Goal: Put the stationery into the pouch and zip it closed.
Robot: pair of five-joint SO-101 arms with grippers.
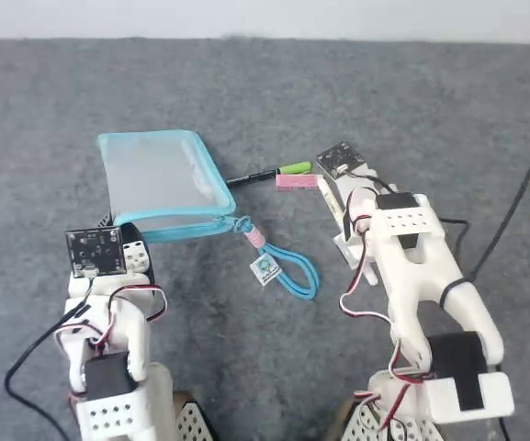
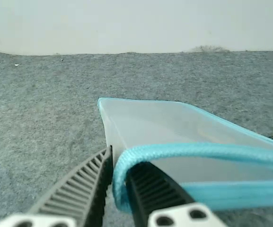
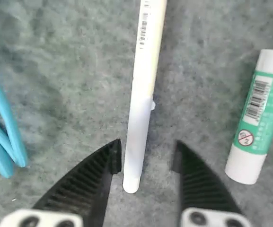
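Observation:
A translucent pouch (image 1: 159, 184) with a teal zip edge lies at the back left, its mouth rim (image 2: 188, 151) raised. My left gripper (image 1: 129, 235) (image 2: 119, 187) is shut on the rim's near corner. A blue loop strap (image 1: 294, 268) (image 3: 4, 137) with a small tag (image 1: 265, 269) trails from the zip end. My right gripper (image 1: 343, 220) (image 3: 145, 156) stands open just above the carpet, its fingers on either side of the end of a white pen (image 3: 138, 109) (image 1: 332, 197). A green-and-white glue stick (image 3: 257, 118) lies beside the pen. A green-capped black pen (image 1: 272, 172) and a pink eraser (image 1: 297, 182) lie between pouch and right gripper.
Everything rests on grey carpet (image 1: 246, 83), which runs to a pale wall (image 2: 136, 23) at the back. The arms' bases and cables take up the near edge. A black cable (image 1: 513, 211) runs at the far right.

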